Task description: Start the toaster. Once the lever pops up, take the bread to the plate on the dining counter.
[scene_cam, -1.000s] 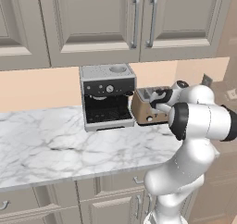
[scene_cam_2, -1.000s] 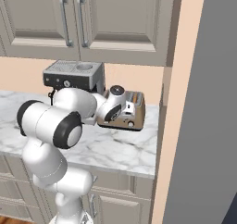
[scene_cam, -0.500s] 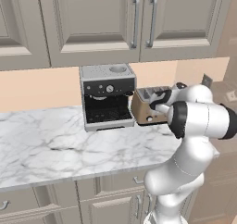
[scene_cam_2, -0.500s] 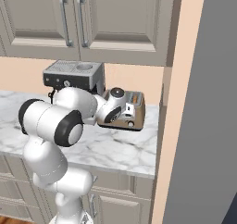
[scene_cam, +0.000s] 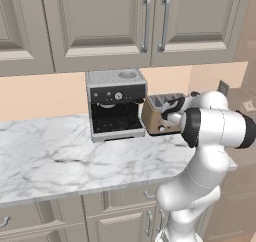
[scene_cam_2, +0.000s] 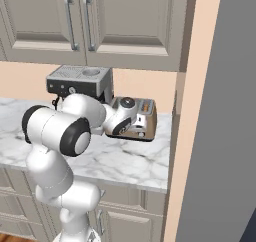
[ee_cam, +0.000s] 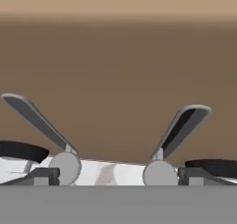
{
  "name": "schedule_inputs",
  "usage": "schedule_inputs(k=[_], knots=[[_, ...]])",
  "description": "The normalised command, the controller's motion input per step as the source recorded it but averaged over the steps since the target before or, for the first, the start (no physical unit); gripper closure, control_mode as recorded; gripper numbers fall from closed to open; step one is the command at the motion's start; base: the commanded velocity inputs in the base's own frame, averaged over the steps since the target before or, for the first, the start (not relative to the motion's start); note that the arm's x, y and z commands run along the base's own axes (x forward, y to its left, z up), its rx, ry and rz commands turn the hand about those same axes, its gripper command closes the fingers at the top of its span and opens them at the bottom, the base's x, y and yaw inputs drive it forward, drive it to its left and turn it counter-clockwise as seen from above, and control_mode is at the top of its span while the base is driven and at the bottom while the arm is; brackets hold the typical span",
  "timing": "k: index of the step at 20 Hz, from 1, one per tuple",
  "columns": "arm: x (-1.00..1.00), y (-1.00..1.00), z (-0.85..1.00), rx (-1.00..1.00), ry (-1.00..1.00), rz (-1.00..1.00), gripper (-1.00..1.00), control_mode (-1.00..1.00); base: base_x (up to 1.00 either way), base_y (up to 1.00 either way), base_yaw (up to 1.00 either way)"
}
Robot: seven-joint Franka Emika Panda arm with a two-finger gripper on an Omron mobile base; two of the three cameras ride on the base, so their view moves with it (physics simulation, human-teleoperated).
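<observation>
The bronze-brown toaster [scene_cam: 159, 117] [scene_cam_2: 145, 120] stands on the marble worktop, right of the coffee machine. A brown strip in its silver slotted top looks like the bread [scene_cam_2: 146, 106]. My gripper [scene_cam: 173, 107] [scene_cam_2: 134, 126] is pressed close against the toaster's front face, and the jaws stand open. In the hand view the toaster's brown wall [ee_cam: 118, 56] is right in front, with two grey lever-like controls [ee_cam: 39, 121] on round silver bases low on it. My gripper [ee_cam: 115, 159] has its dark tips far apart, holding nothing. The plate and the dining counter are out of view.
A black-and-silver coffee machine [scene_cam: 116, 105] [scene_cam_2: 80, 81] stands directly left of the toaster. Beige wall cabinets [scene_cam: 145, 21] hang overhead. A tall grey panel [scene_cam_2: 220, 136] closes the right side, and the marble worktop [scene_cam: 50, 156] stretches left above the drawers.
The hand has dipped very slightly against the toaster. The jaws stay wide, and the toaster has not moved.
</observation>
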Motion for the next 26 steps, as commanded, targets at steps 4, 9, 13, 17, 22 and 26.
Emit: schedule_inputs(k=[4, 9, 13, 17, 22, 26], knots=[[-0.15, -0.01, 0.11, 0.00, -0.05, 0.00, -1.00, -1.00, 0.00, 0.00, 0.00], [-0.19, -0.01, 0.30, 0.00, -0.04, 0.00, -1.00, -1.00, 0.00, 0.00, 0.00], [-0.04, -0.03, 0.32, 0.00, -0.06, 0.00, -1.00, -1.00, 0.00, 0.00, 0.00], [0.00, -0.06, 0.20, 0.00, -0.10, 0.00, -1.00, -1.00, 0.00, 0.00, 0.00], [-0.06, -0.08, 0.06, 0.00, -0.20, 0.00, -1.00, -1.00, 0.00, 0.00, 0.00], [-0.15, -0.08, 0.01, 0.00, -0.24, -0.03, -1.00, -1.00, 0.00, 0.00, 0.00]])
